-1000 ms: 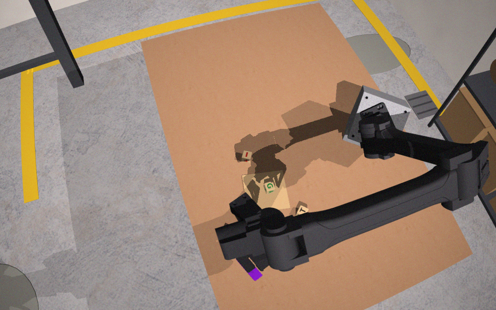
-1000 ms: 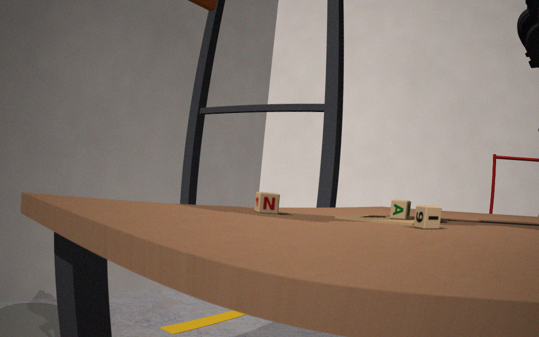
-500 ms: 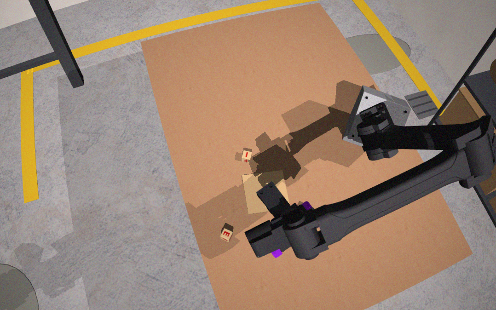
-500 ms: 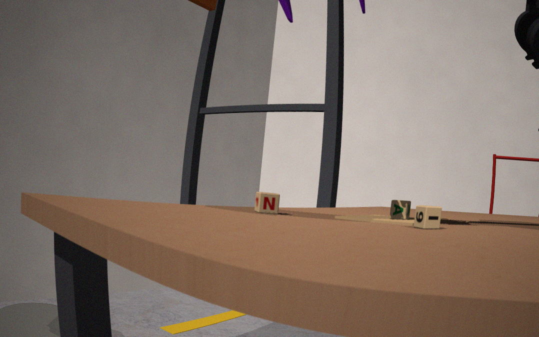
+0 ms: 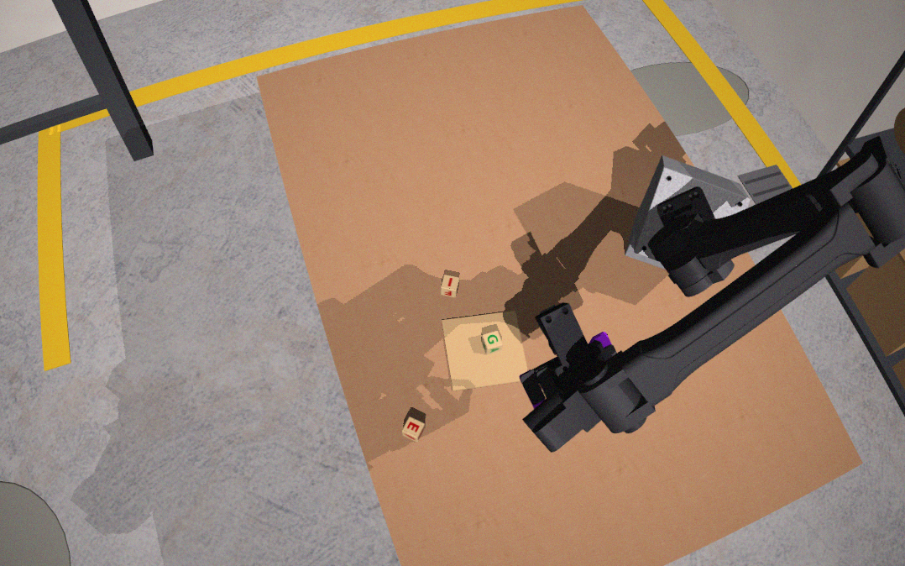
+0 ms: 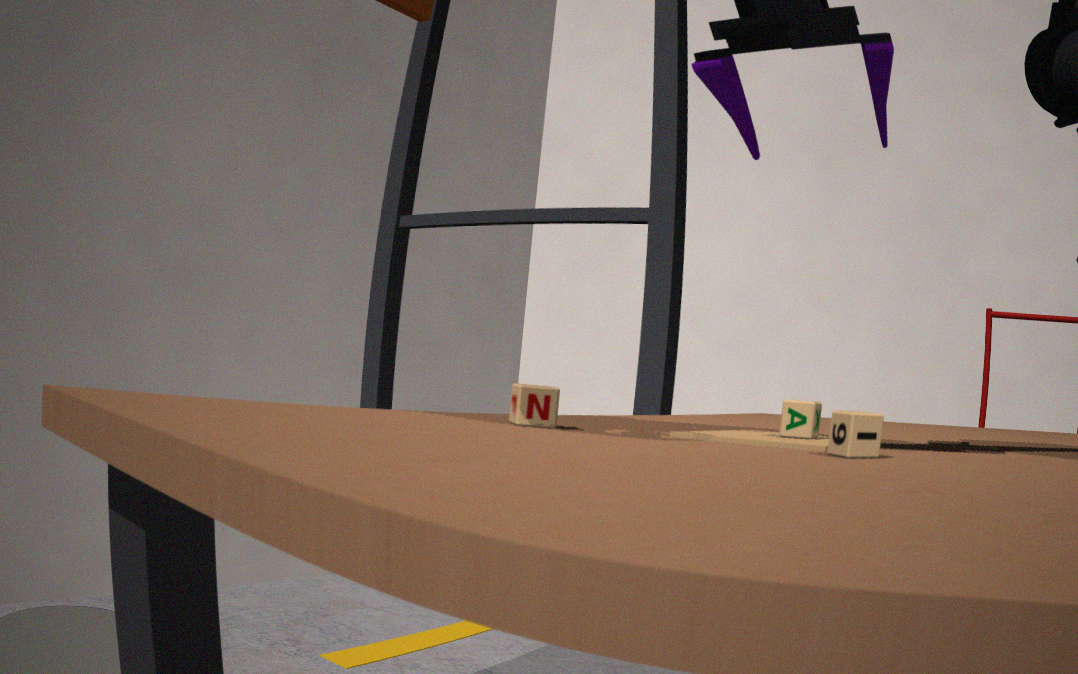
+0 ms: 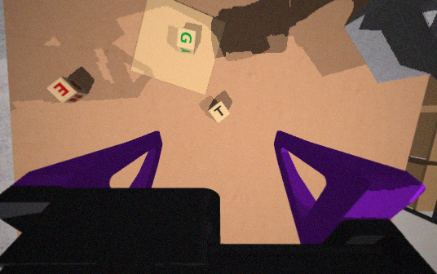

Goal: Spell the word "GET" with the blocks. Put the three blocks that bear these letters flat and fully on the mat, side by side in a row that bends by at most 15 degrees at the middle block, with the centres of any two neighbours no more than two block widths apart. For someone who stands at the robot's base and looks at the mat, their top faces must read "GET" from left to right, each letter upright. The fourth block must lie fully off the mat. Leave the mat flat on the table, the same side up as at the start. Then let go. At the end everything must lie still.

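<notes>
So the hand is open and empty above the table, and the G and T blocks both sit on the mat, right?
Not quite. Only the G block sits on the mat; the wrist view shows the T block on the bare table beside it. The hand is open and empty.

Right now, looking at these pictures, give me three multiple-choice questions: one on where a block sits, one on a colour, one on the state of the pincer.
1. Which block lies on the mat?
A. G block
B. E block
C. T block

2. What colour is the letter on the E block?
A. green
B. red
C. black

3. How is the pincer?
A. shut on the T block
B. shut on nothing
C. open, holding nothing

Answers:
1 A: the G block rests on the pale square; the T block lies just off it.
2 B: the top view shows a red E.
3 C: the wrist view shows the purple fingers spread with bare table between them.
</notes>
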Motion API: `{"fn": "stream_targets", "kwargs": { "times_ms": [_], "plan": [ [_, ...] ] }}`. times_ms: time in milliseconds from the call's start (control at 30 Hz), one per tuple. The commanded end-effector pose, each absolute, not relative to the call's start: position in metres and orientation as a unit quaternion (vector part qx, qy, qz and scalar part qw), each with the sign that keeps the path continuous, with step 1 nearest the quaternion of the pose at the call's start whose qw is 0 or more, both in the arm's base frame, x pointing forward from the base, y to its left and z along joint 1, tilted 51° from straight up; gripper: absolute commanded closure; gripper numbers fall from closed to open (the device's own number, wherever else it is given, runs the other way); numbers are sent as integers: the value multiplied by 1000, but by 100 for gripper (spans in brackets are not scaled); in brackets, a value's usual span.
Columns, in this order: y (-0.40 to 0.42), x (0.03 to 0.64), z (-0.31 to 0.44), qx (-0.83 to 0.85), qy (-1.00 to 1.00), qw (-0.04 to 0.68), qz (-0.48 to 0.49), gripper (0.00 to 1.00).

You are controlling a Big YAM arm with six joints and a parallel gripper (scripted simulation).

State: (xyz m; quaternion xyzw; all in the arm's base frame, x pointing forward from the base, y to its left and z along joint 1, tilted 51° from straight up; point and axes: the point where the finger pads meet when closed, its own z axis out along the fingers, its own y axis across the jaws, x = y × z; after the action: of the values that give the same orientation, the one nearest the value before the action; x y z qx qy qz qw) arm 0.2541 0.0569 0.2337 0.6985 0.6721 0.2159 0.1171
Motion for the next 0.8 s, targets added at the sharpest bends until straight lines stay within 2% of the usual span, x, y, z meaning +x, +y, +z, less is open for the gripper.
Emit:
{"fn": "stream_targets", "kwargs": {
  "times_ms": [0,100,300,767],
  "plan": [
    [60,254,231,734,623,137,235,0],
    [55,247,205,750,598,171,225,0],
    [56,254,213,749,592,185,231,0],
    [51,250,201,754,591,183,220,0]
  ]
}}
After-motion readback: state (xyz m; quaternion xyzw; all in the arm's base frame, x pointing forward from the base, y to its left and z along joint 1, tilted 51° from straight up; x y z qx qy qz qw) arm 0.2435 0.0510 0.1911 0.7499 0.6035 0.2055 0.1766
